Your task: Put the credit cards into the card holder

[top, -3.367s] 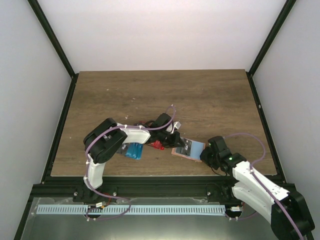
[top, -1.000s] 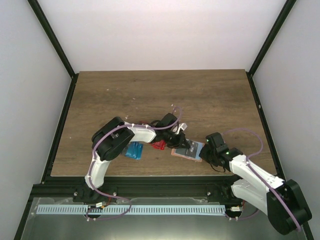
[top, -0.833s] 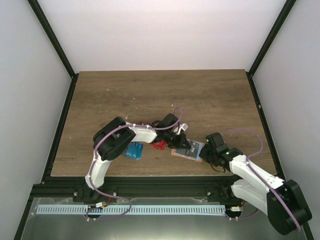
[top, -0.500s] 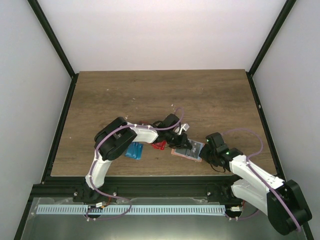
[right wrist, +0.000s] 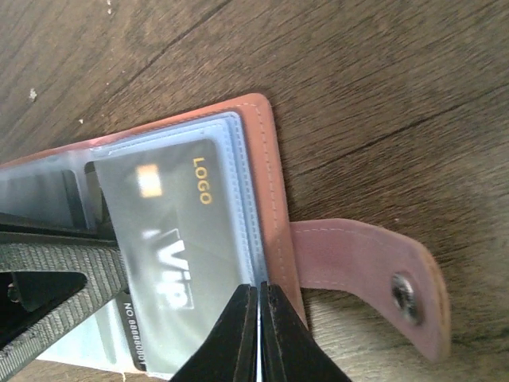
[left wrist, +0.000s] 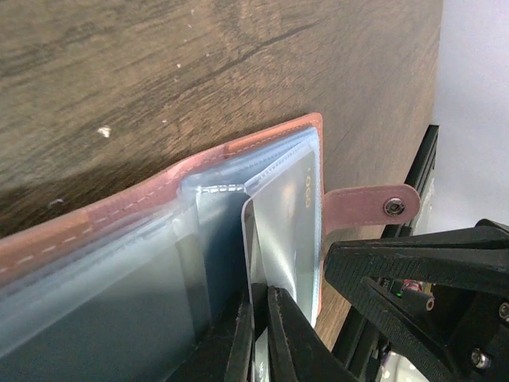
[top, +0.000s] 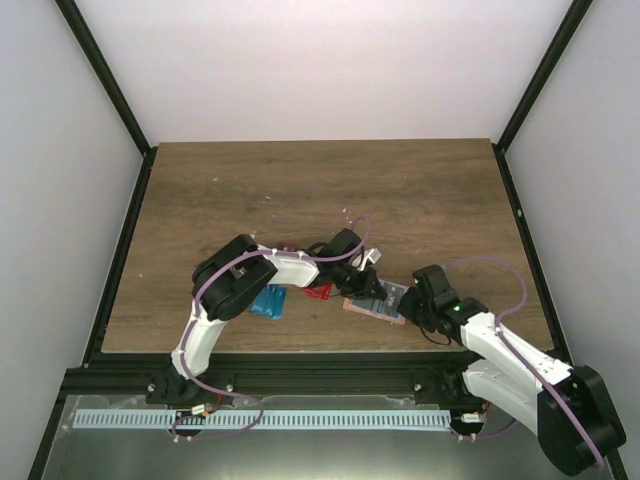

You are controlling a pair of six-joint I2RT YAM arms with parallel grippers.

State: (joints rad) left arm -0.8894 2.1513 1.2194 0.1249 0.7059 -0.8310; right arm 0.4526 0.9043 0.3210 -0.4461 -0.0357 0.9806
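**A:** Tan-pink leather, so that's the card holder? Where is it?

**B:** Lying open on the table, close to the near edge, right of centre. A dark grey card lies against its clear sleeve. I can't tell how deep it sits.

**A:** Grippers?

**B:** The left gripper is loosening on that grey card's edge. The right gripper is closed on the holder's sleeve edge, just beside the snap strap. Each has something between its fingers.

**A:** Step?

**B:** Insertion, I'd say, near its end.

**A:** How to do it well?

**B:** Keep the card flat and in line with the sleeve mouth, and push along the pocket, not down into it. The right side should pin the holder so it doesn't skid on the wood. Go slowly, since thin plastic probably buckles or catches a corner. Let go only once the card is fully seated.

**A:** Anything else around it?

**B:** A blue card and red cards lie left of the holder, by the left arm. Those likely go in next.
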